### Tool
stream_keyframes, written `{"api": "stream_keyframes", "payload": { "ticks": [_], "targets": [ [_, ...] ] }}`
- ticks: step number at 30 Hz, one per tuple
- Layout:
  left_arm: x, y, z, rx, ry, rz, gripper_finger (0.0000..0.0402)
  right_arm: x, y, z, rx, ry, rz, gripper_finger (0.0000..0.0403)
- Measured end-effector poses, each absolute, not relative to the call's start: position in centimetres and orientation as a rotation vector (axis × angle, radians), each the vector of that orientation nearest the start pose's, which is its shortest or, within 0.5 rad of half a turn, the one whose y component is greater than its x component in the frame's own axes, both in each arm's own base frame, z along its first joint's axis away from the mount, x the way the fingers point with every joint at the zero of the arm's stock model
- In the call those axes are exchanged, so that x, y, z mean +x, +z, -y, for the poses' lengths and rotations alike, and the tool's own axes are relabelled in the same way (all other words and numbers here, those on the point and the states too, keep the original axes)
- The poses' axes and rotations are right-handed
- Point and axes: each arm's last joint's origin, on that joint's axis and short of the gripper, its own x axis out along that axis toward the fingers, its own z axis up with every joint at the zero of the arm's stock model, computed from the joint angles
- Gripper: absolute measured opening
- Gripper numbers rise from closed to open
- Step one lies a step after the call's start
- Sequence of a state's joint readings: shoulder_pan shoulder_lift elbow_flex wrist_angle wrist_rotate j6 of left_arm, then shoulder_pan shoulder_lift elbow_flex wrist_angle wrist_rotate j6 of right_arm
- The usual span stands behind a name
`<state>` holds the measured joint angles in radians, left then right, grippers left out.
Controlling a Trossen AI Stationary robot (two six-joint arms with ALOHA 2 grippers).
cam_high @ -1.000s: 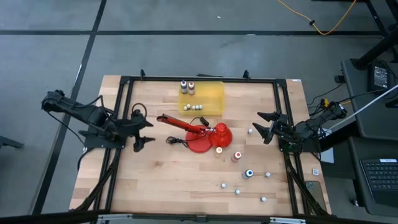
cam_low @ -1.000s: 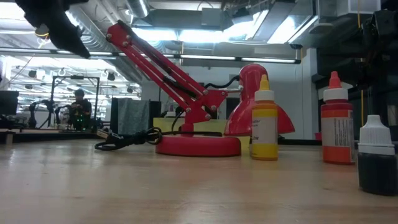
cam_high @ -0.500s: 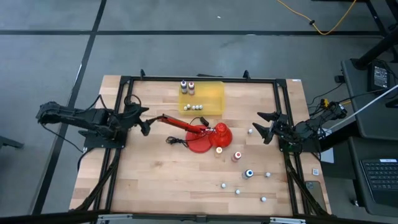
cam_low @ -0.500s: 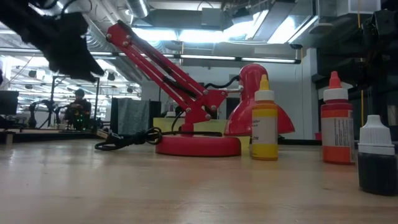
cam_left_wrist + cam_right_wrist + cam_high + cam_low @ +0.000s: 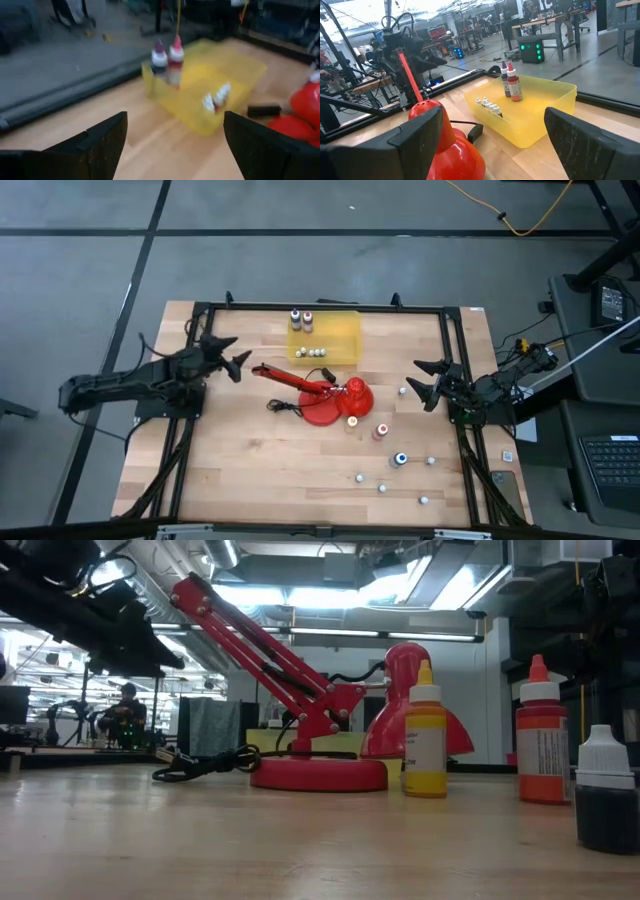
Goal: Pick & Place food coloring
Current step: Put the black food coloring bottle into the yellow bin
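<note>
A: Left tool [image 5: 232, 356] is up off the tabletop [image 5: 240, 470], on the far side of the red lamp [image 5: 322, 393] from the loose bottles, fingers spread wide, nothing in them; its wrist view looks toward the yellow bin [image 5: 210, 95].

B: And the right tool [image 5: 428, 385]?

A: Parked just off the lamp on the opposite side, also gaping, also empty; the loose bottles sit nearer to it.

B: Where's the food coloring?

A: Split; two large bottles, purple [image 5: 504, 79] and dark red [image 5: 514, 86], stand upright in the bin beyond the lamp; yellow [image 5: 425, 732], orange-red [image 5: 541, 735] and blue [image 5: 602, 790], plus five small white-capped ones, stand on the tabletop in front of the lamp's shade [image 5: 410, 700].

B: So the job?

A: My read: eight to fetch, none gripped yet; the lamp's jointed arm [image 5: 255, 640] and black cord [image 5: 205, 762] are the hazard, so go in from above, clear of both.

B: How to grip?

A: Bottles look like smooth plastic cylinders with tapered tips; narrow and tippy, I'd judge; close on the labelled body, low, not the cone; lift straight before crossing to the bin, which is translucent with thin upright walls; some small white-capped bottles stand inside it.
</note>
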<state>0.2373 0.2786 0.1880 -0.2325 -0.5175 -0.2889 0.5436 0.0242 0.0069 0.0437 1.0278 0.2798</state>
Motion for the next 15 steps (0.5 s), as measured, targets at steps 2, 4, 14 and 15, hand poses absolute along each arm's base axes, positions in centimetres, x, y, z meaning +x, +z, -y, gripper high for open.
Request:
{"api": "stream_keyframes", "payload": {
  "ticks": [2, 4, 14, 15],
  "targets": [
    [9.4, 18.3, -4.0, -0.202, 0.789, -0.184, 0.0319, 8.5, 16.8, -2.3, 0.293, -0.478, 0.087, 0.0347],
    [9.1, 18.3, -4.1, -0.175, 0.788, -0.164, 0.0319, 8.5, 16.8, -2.3, 0.293, -0.478, 0.086, 0.0347],
    [8.4, 16.9, -4.1, -0.049, 0.809, -0.15, 0.0319, 8.5, 16.8, -2.3, 0.293, -0.478, 0.086, 0.0347],
    [8.4, 16.9, -4.1, -0.038, 0.81, -0.148, 0.0319, 8.5, 16.8, -2.3, 0.294, -0.478, 0.087, 0.0347]
  ]
}}
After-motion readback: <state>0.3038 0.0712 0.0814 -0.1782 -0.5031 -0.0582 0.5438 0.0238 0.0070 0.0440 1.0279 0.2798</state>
